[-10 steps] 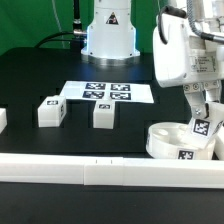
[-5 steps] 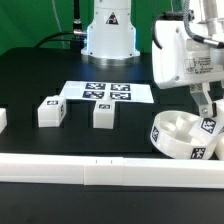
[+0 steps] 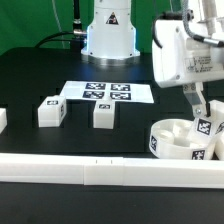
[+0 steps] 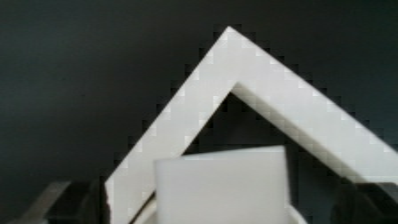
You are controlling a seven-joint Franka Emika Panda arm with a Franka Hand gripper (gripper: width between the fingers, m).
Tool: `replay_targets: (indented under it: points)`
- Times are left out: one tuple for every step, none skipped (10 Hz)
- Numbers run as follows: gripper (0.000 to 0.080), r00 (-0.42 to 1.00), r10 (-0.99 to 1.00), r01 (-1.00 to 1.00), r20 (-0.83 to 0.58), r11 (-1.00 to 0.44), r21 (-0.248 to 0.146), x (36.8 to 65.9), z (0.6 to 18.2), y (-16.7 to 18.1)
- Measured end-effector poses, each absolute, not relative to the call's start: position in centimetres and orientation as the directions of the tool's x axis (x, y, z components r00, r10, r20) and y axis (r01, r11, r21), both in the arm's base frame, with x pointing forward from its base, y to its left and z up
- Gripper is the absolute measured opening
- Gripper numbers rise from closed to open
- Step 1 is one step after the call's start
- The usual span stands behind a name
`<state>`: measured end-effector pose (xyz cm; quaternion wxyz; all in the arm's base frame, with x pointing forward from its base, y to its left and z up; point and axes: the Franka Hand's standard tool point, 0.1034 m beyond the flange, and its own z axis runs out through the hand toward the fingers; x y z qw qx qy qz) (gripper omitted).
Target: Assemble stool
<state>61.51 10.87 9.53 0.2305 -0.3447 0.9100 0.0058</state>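
The gripper (image 3: 200, 107) hung spread over the leg (image 3: 207, 129) standing in the seat (image 3: 164, 139), at four o'clock in the exterior view. Lifting crooked could bump the loose leg and tip it out.

On the black desk (image 3: 35, 80): thin white marker board (image 3: 100, 92), lying flat, several square tags face up. Long white border rail (image 3: 90, 171) runs across the desk well in front of the marker board, with a joint partway along. Green backdrop (image 3: 30, 20) stands behind the marker board.
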Motion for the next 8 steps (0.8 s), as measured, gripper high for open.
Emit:
replay_targets:
  points:
    - [0.0643,-0.613,-0.670,-0.664,-0.418,0.724,-0.187,61.4,10.5,9.9]
    - [0.0649,-0.593,-0.688,-0.687,-0.419,0.703,-0.182,61.4,11.5,9.5]
    - [0.0649,-0.562,-0.716,-0.716,-0.414,0.672,-0.189,61.5,12.8,9.1]
    - [0.0649,-0.555,-0.722,-0.720,-0.412,0.666,-0.195,61.6,13.0,9.0]
    - [0.0649,-0.557,-0.723,-0.722,-0.409,0.665,-0.193,61.5,12.7,9.0]
    - [0.0649,-0.557,-0.723,-0.722,-0.409,0.665,-0.192,61.5,12.7,9.0]
    - [0.0649,-0.536,-0.744,-0.742,-0.399,0.641,-0.197,61.4,12.4,9.2]
    - [0.0649,-0.429,-0.833,-0.831,-0.350,0.515,-0.210,61.2,11.5,9.6]
